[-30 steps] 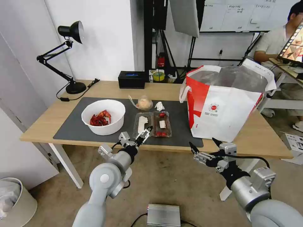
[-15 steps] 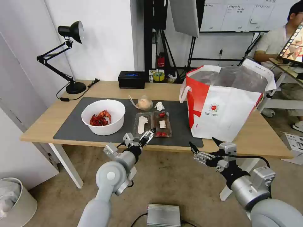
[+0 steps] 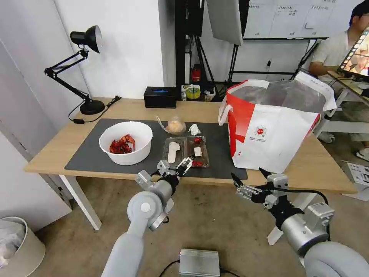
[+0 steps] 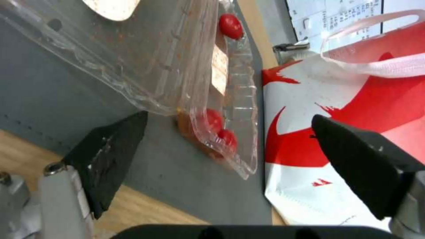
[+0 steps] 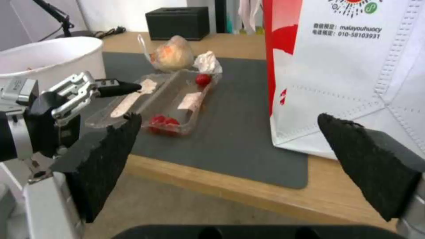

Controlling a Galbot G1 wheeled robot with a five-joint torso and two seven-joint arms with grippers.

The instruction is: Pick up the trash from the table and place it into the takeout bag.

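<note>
One dark grey mat [image 3: 96,154] lies on the light wood table [image 3: 57,148], and all four pieces of trash sit on it. Taking the mat as reference: one white round bowl [image 3: 126,143] holding red shellfish shells stands on its left half; one clear plastic clamshell box [image 3: 186,151], lying open with its two halves side by side, rests near the middle of the mat's near edge; one small knotted clear bag [image 3: 175,125] with tan contents and one crumpled white tissue [image 3: 194,129] sit just beyond the box, toward the mat's far edge, close beside each other. The box holds three small red pieces, two at its near end and one at its far end, plus pale scraps. One takeout bag [image 3: 269,134], white with a red side panel, stands upright with its mouth open at the mat's right end, its base overlapping the mat's right edge. The left gripper [image 3: 180,166] hovers over the mat's near edge at the box's near end, fingers spread, nothing between them. The right gripper [image 3: 250,181] hangs off the table, above table height and in front of the mat's near right corner, fingers wide apart and empty.
</note>
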